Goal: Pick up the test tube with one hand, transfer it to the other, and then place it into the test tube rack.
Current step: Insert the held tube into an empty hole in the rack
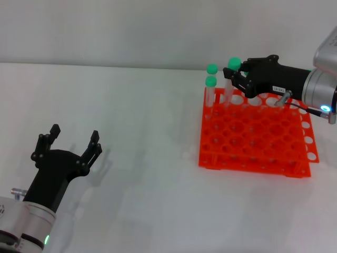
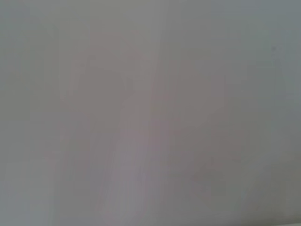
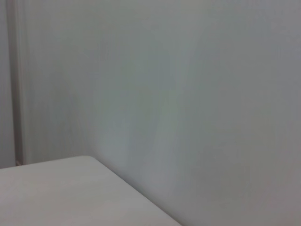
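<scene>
My right gripper [image 1: 237, 78] clamps the test tube [image 1: 230, 81] upright — rack [image 1: 253, 138] holes directly beneath, at six o'clock; left gripper [image 1: 71, 142] spread, idle.

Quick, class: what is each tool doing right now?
Left tool: open, holding nothing, over the table.
Right tool: closed on the test tube, over the far-left corner of the test tube rack.

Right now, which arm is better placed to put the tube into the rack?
The right. The right gripper holds the test tube upright over the test tube rack, at its far left corner. The left gripper is open, far away over the table.
</scene>
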`<state>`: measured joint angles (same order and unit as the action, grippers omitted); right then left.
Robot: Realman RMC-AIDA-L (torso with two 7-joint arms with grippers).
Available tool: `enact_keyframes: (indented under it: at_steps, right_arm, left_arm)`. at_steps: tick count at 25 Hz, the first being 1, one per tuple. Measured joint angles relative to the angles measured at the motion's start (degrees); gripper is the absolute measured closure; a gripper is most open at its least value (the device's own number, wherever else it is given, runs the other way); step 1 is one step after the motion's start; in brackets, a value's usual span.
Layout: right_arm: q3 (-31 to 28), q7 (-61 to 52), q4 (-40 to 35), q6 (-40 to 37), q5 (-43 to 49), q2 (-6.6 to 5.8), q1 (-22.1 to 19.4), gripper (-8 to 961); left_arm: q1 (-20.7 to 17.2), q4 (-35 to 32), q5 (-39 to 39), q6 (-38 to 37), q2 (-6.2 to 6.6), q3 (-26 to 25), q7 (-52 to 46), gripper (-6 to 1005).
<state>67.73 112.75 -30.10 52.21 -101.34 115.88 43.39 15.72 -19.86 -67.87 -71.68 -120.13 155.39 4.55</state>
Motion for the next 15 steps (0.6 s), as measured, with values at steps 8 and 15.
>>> enact_keyframes:
  at_steps: [8,15]
  right_arm:
    - [2.3,-1.3,0.5,-2.3,0.1,-0.06,0.6,752]
    - [7.1,-3.8,0.5,-6.0,0.2,-0.09,0.9,753]
  left_arm:
    - [0.5,0.0,-0.1,0.0,0.08,-0.9,0.0,105]
    - [1.2,0.0,-0.1,0.0,0.08,-1.0,0.0,105]
